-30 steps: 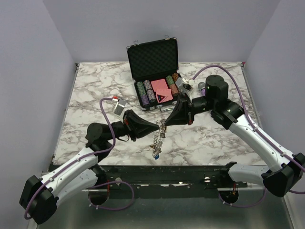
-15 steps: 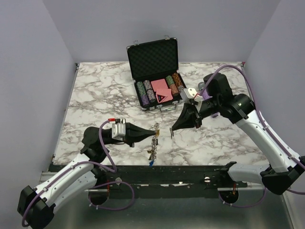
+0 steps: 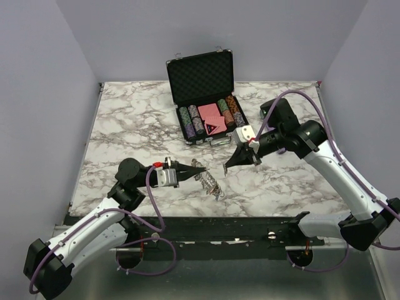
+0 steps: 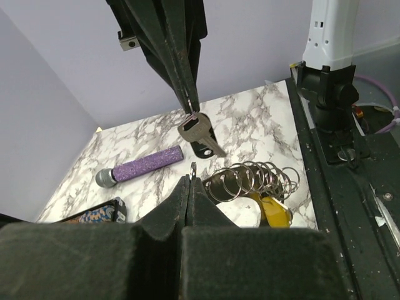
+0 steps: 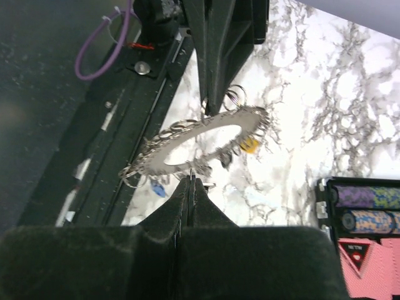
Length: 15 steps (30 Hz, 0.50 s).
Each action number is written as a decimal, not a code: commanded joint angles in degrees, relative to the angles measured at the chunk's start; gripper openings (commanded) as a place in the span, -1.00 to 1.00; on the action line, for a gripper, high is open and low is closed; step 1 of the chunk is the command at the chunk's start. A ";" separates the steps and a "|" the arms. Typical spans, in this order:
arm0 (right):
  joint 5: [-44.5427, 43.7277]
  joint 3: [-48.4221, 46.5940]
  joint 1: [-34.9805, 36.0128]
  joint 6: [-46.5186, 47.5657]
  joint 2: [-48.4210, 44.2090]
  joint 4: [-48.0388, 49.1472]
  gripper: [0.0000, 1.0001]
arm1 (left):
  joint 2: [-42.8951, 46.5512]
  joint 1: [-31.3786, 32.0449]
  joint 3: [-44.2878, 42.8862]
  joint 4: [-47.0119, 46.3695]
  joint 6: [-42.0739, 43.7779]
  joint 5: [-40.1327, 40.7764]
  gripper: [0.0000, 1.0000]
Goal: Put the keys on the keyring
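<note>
The keyring [image 3: 211, 182] is being gripped by the left gripper [image 3: 201, 170] over the near part of the table [image 3: 125, 125], the fingers being closed on a small loop at its rim. The ring is not touching the table. A silver key [image 4: 199, 131] is being pinched by its head in the closed right gripper [image 3: 227, 167], just beside the ring and apart from it. A yellow-headed key [image 5: 249, 145] and a blue-headed key [image 5: 157, 187] are being carried on the ring.
</note>
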<state>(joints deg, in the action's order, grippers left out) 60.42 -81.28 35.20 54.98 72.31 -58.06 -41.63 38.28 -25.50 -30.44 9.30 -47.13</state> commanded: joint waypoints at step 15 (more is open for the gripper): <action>-4.70 4.81 6.02 -2.59 -0.51 12.00 -0.99 | 1.73 0.39 6.60 -18.07 -15.26 3.97 -1.00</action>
<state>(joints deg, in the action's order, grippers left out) 56.21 -77.91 39.64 55.31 72.31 -50.11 -40.80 38.37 -20.21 -38.28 1.34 -46.11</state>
